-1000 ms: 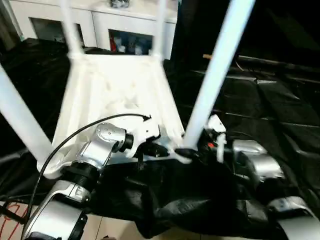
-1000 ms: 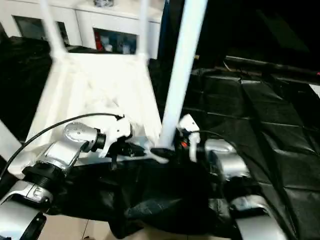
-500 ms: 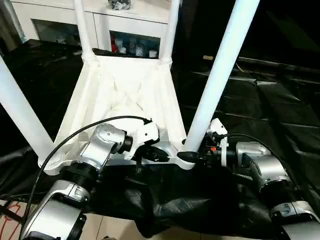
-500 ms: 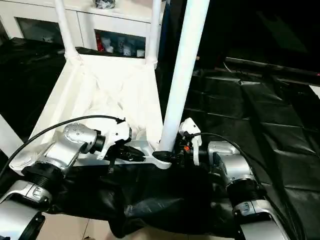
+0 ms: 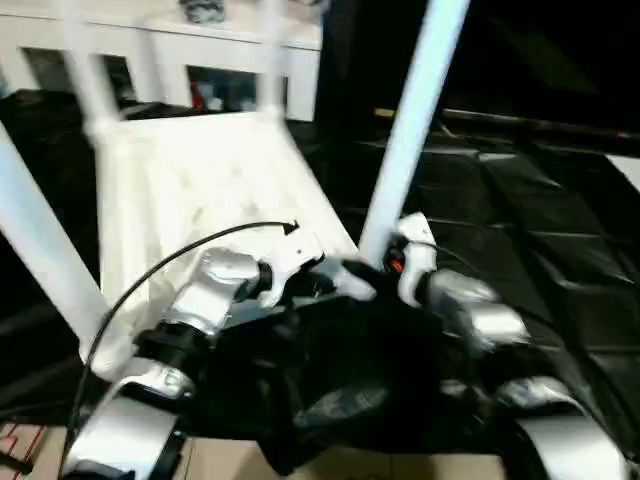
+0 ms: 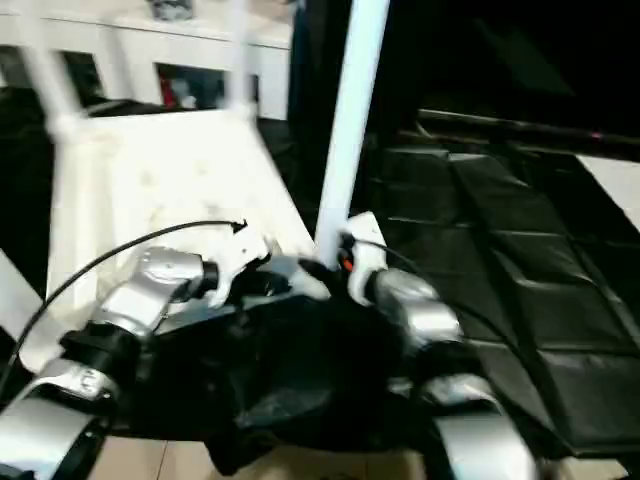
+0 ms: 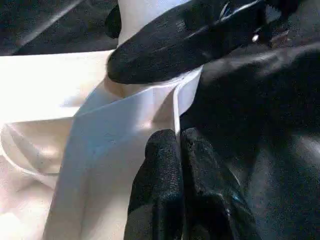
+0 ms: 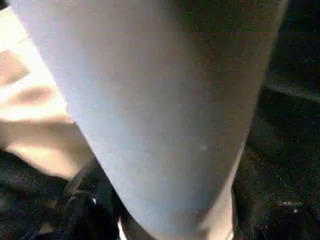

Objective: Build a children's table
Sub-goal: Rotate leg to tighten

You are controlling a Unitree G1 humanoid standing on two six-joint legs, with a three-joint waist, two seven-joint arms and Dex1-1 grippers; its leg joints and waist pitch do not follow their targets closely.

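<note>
The children's table lies upside down, its white tabletop (image 5: 200, 190) ribbed side up and its tube legs pointing upward. The near right leg (image 5: 410, 120) rises from the corner closest to both grippers. My left gripper (image 7: 179, 150) is shut on the tabletop's thin near rim, right beside that corner socket. My right gripper (image 5: 375, 265) is wrapped around the base of the near right leg (image 8: 160, 110), and one of its black fingers (image 7: 185, 40) presses against the leg just above the socket. The near left leg (image 5: 40, 250) stands at the left.
A black drape covers the work table (image 5: 520, 220) and hangs bunched over its front edge (image 5: 340, 400). A white cabinet (image 5: 200, 50) stands behind the far legs. A black cable (image 5: 150, 285) loops over my left forearm. Pale floor (image 5: 230, 465) shows below.
The camera has swung and the picture has blurred. My right gripper's jaws have closed in around the leg's base. The left gripper has kept its hold on the rim.
</note>
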